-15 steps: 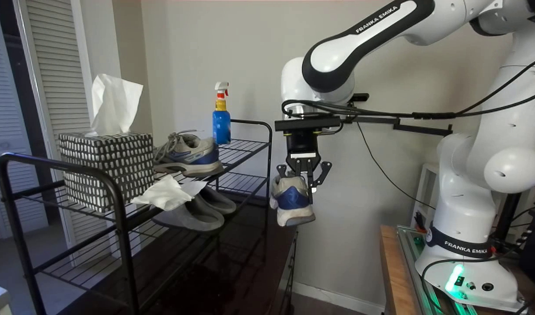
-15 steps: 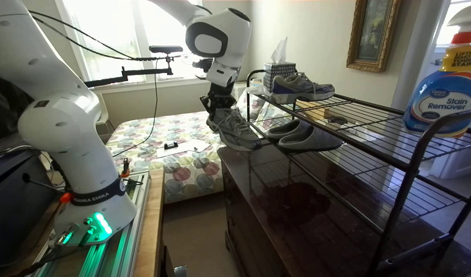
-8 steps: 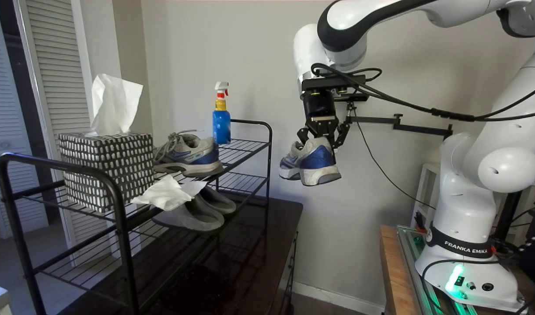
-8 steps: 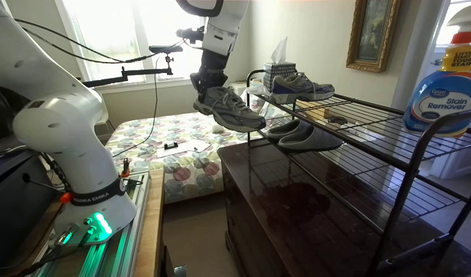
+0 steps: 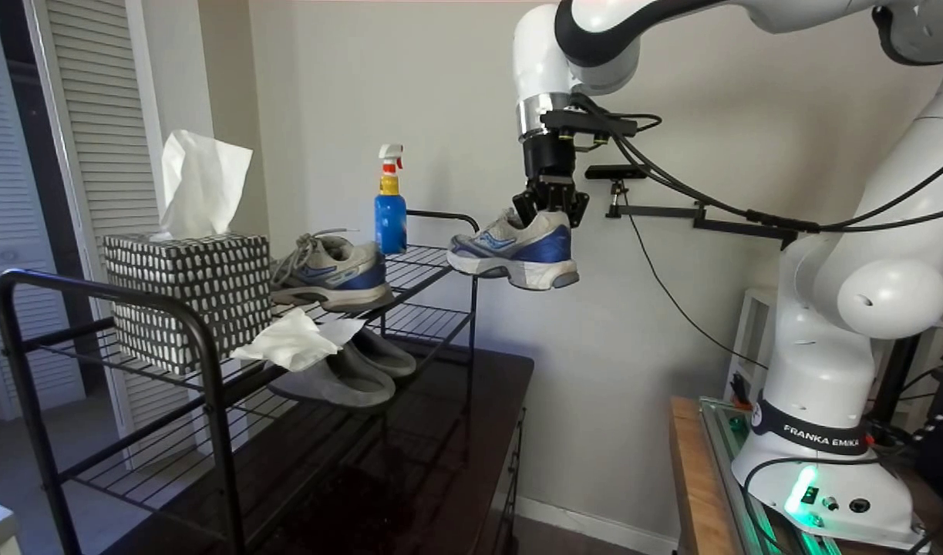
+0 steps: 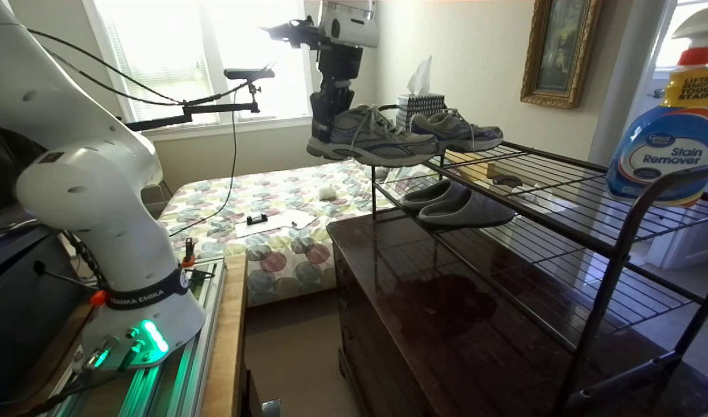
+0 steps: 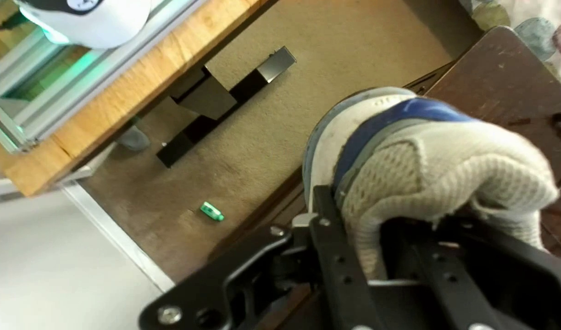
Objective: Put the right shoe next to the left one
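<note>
The right shoe (image 5: 517, 250) hangs in the air, sole down and roughly level, with the claw (image 5: 550, 206) clamped on the padded collar near its heel; in the wrist view one black finger (image 7: 328, 211) lies along the outside, while more of the linkage reaches into the foot opening. The upper is grey-white mesh, holed like a sieve at the ankle, with crossed laces, a smooth blue band round the heel and a thick pale sole. The shoe is near one end of a rack (image 6: 619, 250) of dark tubes and thin wires, at about the height of its upper level; the rack stands on a glossy dark wooden table (image 5: 498, 385). In an exterior view the left shoe (image 5: 348, 270), of the same mesh and blue trim, sits on the upper level, a gap between it and the held one, both toes pointing the same way. Just beside it is a cube-shaped tissue box (image 5: 186, 301), black with rows of white dashes, a white tissue (image 5: 201, 185) standing out of its top. A crumpled tissue (image 5: 290, 343) lies at the edge. A blue spray bottle (image 6: 663, 153) with a yellow neck, labelled "Stain Remover", stands upright farther along; how full it is cannot be told. Below, soft-looking grey slippers (image 6: 472, 211), rounded at the toe, rest on the lower level.
</note>
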